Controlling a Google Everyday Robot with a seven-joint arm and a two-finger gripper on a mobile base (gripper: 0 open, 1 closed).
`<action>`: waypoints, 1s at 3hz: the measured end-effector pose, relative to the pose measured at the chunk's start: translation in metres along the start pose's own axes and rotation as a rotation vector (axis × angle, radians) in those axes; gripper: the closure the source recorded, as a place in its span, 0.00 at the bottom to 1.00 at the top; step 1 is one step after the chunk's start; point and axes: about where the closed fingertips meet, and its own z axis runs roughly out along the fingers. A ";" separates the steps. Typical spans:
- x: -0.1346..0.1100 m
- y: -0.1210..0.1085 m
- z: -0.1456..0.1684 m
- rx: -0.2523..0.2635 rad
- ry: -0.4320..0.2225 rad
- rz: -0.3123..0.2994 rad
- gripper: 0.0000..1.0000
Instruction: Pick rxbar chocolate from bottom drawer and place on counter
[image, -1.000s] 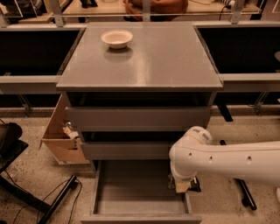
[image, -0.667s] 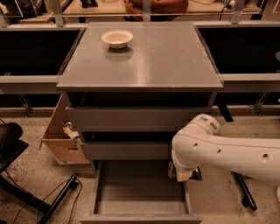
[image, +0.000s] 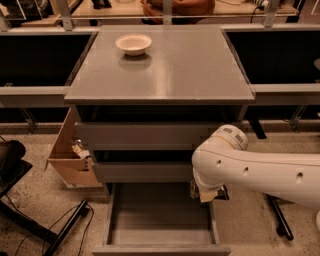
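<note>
The bottom drawer (image: 159, 212) is pulled out at the foot of the grey cabinet, and its flat grey floor shows bare. The rxbar chocolate is not in view. The counter (image: 175, 67) is the broad grey slab on top of the cabinet. My gripper (image: 209, 193) hangs under the white arm (image: 250, 167) at the drawer's right rear corner, mostly hidden by the arm. Only a dark and tan bit of it shows.
A round off-white bowl (image: 133, 44) stands at the counter's far left. Two wider drawer fronts (image: 145, 135) are closed above the open drawer. An open cardboard box (image: 70, 155) sits left of the cabinet. Black cables and a dark stand (image: 45, 225) lie on the floor at the left.
The arm has risen and shifted a little to the right, lifting the gripper from inside the drawer's right side up to its rear rim.
</note>
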 end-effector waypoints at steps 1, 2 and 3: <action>-0.009 -0.051 -0.062 0.076 0.094 -0.136 1.00; -0.015 -0.097 -0.121 0.117 0.171 -0.226 1.00; -0.022 -0.147 -0.180 0.170 0.260 -0.283 1.00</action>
